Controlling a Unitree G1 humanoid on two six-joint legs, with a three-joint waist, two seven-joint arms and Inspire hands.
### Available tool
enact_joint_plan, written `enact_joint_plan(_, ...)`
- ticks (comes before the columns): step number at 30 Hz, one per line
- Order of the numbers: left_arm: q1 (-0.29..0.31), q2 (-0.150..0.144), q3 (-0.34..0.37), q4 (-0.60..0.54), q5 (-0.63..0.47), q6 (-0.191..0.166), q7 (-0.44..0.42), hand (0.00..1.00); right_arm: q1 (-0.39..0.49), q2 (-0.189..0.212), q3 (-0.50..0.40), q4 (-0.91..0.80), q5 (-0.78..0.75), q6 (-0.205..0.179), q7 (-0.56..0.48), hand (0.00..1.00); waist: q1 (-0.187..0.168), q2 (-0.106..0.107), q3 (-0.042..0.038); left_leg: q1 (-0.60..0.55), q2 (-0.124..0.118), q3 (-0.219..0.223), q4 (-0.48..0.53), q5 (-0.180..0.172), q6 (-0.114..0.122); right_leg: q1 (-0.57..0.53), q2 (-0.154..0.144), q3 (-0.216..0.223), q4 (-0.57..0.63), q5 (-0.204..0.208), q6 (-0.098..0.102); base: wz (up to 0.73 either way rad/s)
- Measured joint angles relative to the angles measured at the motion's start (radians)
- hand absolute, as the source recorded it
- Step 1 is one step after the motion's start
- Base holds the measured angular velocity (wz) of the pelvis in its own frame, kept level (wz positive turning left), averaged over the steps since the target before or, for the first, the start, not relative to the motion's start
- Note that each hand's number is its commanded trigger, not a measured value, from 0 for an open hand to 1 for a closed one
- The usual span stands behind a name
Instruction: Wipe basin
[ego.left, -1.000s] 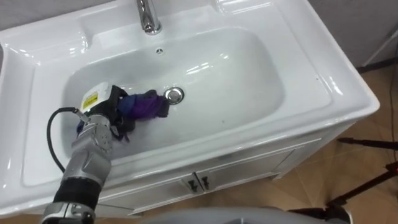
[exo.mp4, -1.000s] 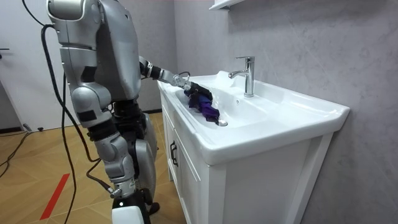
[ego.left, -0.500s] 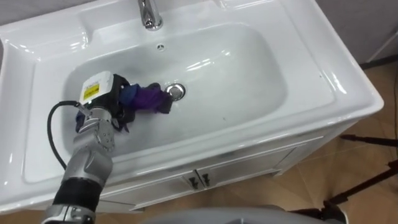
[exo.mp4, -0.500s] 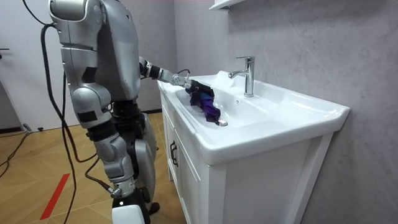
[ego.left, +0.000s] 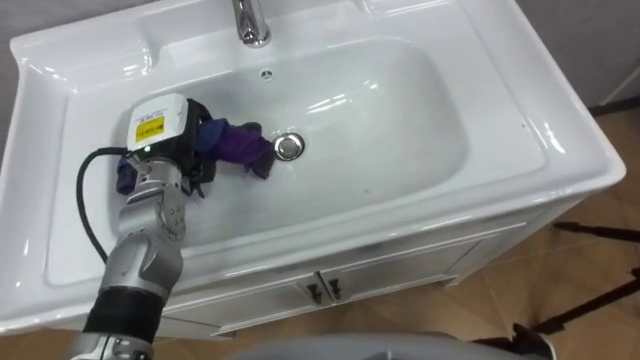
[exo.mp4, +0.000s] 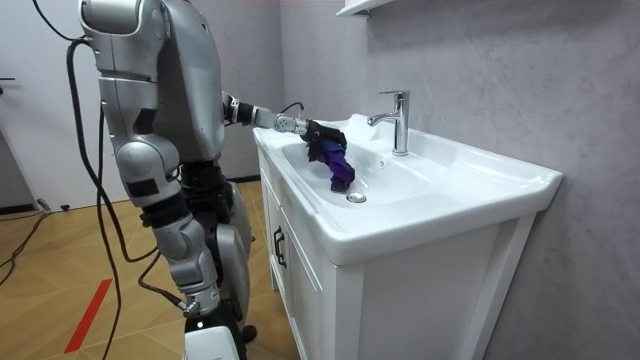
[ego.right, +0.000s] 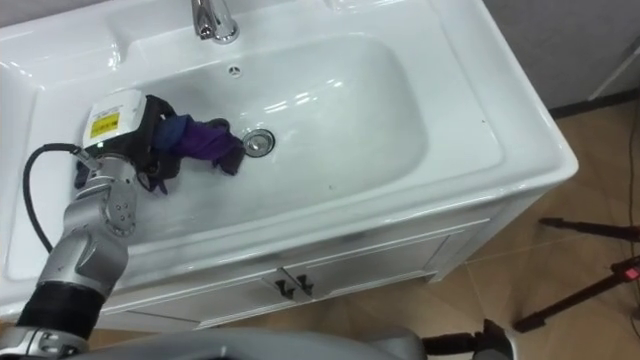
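left hand (ego.left: 165, 133): left-ctr of the eye views, arm coming up from lower left; down inside the bowl, on its left slope.
fingers (ego.left: 196, 168): dark, curled round the cloth's near end and gripping it; nothing else in the hand.
cloth (ego.left: 240, 148): purple, bunched; runs from the hand to the right, free end just beside the drain (touching or not, can't tell). A bit pokes out left of the wrist. In room view it hangs from the hand down into the bowl.
basin (ego.left: 400, 110): white, rounded-rectangle bowl w/ broad flat rim; takes up upper & centre frame.
drain (ego.left: 289, 146): metal, approx bowl ctr, just right of the cloth.
faucet (ego.left: 251, 22): chrome, top edge of frame, behind the bowl.
overflow hole (ego.left: 266, 74): small, on back wall just below the faucet.
cabinet (ego.left: 380, 275): white, under the basin, lower centre; 2 doors w/ small dark handles (ego.left: 322, 291).
floor (ego.left: 600, 250): wood, lower right.
stance: room view – upright at the cabinet's front, on the room view's left, arm stretched out over the rim.
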Motion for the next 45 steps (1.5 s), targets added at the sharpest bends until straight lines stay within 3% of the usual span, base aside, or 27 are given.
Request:
enact_joint_plan(5, 0.000, 0.000, 0.022, 0.000, 0.000, -0.010, 0.030, 1.00, 0.003, -0.007, -0.002, 0.002, 0.000, -0.001, -0.002, 0.00, 0.004, 0.009, 0.0041, -0.003, 0.000, -0.009, 0.007, 0.000, 0.000, 0.007, 0.000, -0.015, -0.001, 0.000, 0.000, 0.04)
enact_joint_plan(11, 0.000, 0.004, 0.070, -0.001, -0.008, -0.028, 0.100, 1.00, 0.005, -0.017, 0.000, 0.014, 0.012, -0.010, -0.009, 0.00, 0.015, 0.020, -0.0009, -0.001, 0.000, -0.008, 0.007, 0.000, 0.000, 0.007, 0.000, -0.014, -0.001, 0.000, 0.000, 0.00)
enact_joint_plan(17, 0.000, 0.004, 0.085, -0.001, -0.048, -0.031, 0.164, 1.00, -0.003, -0.014, 0.001, 0.045, 0.010, -0.009, 0.003, 0.00, 0.040, 0.016, -0.0001, 0.008, 0.000, -0.008, 0.006, 0.000, 0.000, 0.010, 0.000, -0.013, -0.002, 0.000, 0.000, 0.00)
enact_joint_plan(24, -0.001, 0.004, 0.133, -0.002, -0.124, -0.034, 0.214, 1.00, -0.004, -0.003, 0.001, 0.044, 0.014, -0.009, 0.003, 0.00, 0.054, -0.001, -0.0100, 0.009, 0.000, -0.010, 0.008, 0.000, 0.000, 0.012, 0.000, -0.014, -0.002, 0.000, 0.000, 0.00)
enact_joint_plan(29, -0.001, 0.004, 0.155, -0.002, -0.125, -0.035, 0.238, 1.00, -0.002, 0.000, 0.001, 0.045, 0.021, -0.009, 0.003, 0.00, 0.054, -0.001, -0.0111, 0.009, 0.000, -0.010, 0.007, 0.000, 0.000, 0.013, 0.000, -0.014, -0.002, 0.000, 0.000, 0.00)
enact_joint_plan(37, -0.001, 0.004, 0.181, -0.002, -0.132, -0.055, 0.275, 1.00, 0.004, -0.001, -0.002, 0.040, 0.021, -0.010, 0.002, 0.00, 0.056, 0.010, -0.0060, 0.010, 0.000, -0.010, 0.006, 0.000, 0.000, 0.013, 0.000, -0.014, -0.002, 0.000, 0.000, 0.00)
enact_joint_plan(45, -0.001, 0.004, 0.205, -0.012, -0.146, -0.063, 0.300, 1.00, 0.008, -0.006, -0.015, 0.040, 0.028, -0.010, 0.012, 0.00, 0.061, 0.018, -0.0059, 0.008, 0.000, -0.010, 0.004, 0.000, 0.000, 0.012, 0.000, -0.015, -0.002, 0.000, 0.000, 0.00)
